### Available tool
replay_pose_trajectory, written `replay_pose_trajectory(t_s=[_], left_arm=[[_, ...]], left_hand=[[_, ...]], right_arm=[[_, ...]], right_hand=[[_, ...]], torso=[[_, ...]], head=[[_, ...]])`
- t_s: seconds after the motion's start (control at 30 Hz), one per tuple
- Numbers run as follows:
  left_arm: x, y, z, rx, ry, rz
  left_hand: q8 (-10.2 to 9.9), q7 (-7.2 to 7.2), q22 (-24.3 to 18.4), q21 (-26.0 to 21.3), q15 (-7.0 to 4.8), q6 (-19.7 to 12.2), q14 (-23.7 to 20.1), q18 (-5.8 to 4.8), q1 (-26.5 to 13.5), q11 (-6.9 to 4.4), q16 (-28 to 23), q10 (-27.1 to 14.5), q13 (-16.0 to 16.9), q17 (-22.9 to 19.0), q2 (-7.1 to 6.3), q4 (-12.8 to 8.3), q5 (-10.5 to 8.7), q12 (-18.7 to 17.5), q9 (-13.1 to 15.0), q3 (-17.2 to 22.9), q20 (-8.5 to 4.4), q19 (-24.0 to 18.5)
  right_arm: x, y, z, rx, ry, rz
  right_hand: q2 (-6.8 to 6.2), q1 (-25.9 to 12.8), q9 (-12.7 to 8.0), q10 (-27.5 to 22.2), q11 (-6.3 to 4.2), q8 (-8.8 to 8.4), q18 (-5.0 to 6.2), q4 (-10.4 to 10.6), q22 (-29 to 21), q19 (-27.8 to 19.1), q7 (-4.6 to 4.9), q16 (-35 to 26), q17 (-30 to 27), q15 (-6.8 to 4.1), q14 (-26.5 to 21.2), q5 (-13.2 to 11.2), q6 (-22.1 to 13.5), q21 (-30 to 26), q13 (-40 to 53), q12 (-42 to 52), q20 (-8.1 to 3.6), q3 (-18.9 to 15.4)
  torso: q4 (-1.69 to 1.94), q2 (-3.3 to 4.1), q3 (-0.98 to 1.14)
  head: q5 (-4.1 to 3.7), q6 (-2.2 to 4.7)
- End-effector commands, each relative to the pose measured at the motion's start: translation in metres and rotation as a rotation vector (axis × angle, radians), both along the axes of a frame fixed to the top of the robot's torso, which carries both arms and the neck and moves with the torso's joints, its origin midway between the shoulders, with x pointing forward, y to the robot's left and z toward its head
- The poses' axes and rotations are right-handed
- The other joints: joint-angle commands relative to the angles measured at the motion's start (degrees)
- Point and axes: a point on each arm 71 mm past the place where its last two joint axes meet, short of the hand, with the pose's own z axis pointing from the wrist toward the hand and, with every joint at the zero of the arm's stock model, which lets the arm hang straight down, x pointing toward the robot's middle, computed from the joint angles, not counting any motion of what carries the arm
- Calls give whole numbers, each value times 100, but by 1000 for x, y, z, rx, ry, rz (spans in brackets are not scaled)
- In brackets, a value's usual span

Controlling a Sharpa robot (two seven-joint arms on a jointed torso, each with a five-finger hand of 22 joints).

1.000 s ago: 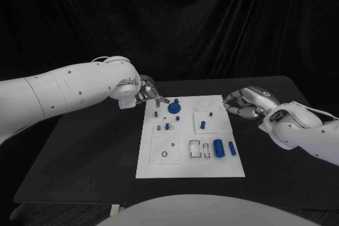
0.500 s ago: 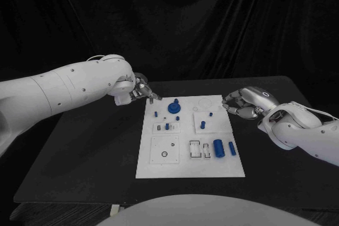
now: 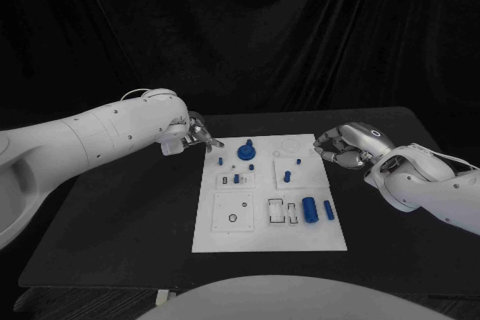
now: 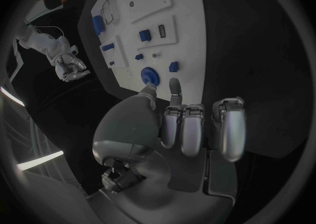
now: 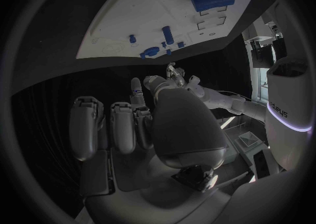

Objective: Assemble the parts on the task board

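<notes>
The white task board (image 3: 225, 233) lies in the middle of the black table. On it stand a blue round knob (image 3: 246, 153), several small blue pegs (image 3: 287, 175), a thick blue cylinder (image 3: 310, 209) and a slim blue piece (image 3: 328, 209). My left hand (image 3: 200, 135) hovers just off the board's far left corner, fingers curled in and nothing in them. In the left wrist view the left hand (image 4: 187, 126) points toward the knob (image 4: 150, 73). My right hand (image 3: 338, 148) is beside the board's far right edge, curled in, with nothing visible in its fingers (image 5: 121, 124).
White inset plates with slots and holes (image 3: 233, 212) take up the board's near half. Bare black tabletop (image 3: 120, 223) surrounds the board on every side. My left arm (image 3: 90, 136) reaches in over the table's far left.
My left hand has come down and shifted slightly away from the knob, staying by the board's far left corner. The right hand has not moved.
</notes>
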Motion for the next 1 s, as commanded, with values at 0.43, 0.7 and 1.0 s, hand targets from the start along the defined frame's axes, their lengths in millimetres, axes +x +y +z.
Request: replay_pose_trajectory(t_s=[0.43,0.7,1.0], left_arm=[[0,-6,-13,-14,8,-29],[-1,-9,-21,-28,8,-33],[-1,-12,-25,-29,19,-39]], left_hand=[[-17,27,1267,-74,61,-162,594,-35,-106,63,37,603,1510,1508,-3,73,-16,20,39,-130,71,181],[-177,113,1175,-356,151,-297,594,32,-111,152,37,590,1496,1508,61,131,-20,6,8,-287,145,-25],[-190,120,1170,-373,162,-293,594,36,-102,162,37,585,1491,1508,74,127,-18,1,6,-303,158,-42]], right_arm=[[0,0,-1,7,-4,-7],[0,-1,-1,7,-4,-8],[0,0,-1,7,-3,-7]], right_hand=[[-1,41,8,607,24,-30,81,-14,1219,236,15,-3,567,36,431,25,24,15,1509,20,47,33],[-1,41,8,607,24,-30,81,-14,1219,236,15,-3,567,36,431,25,24,15,1509,20,47,33],[-1,41,8,607,24,-30,81,-14,1219,236,15,-3,567,36,431,25,24,15,1509,20,47,33]], torso=[[0,-6,3],[4,-2,-1],[-2,-7,4]], head=[[-22,0],[-40,0],[-22,0]])
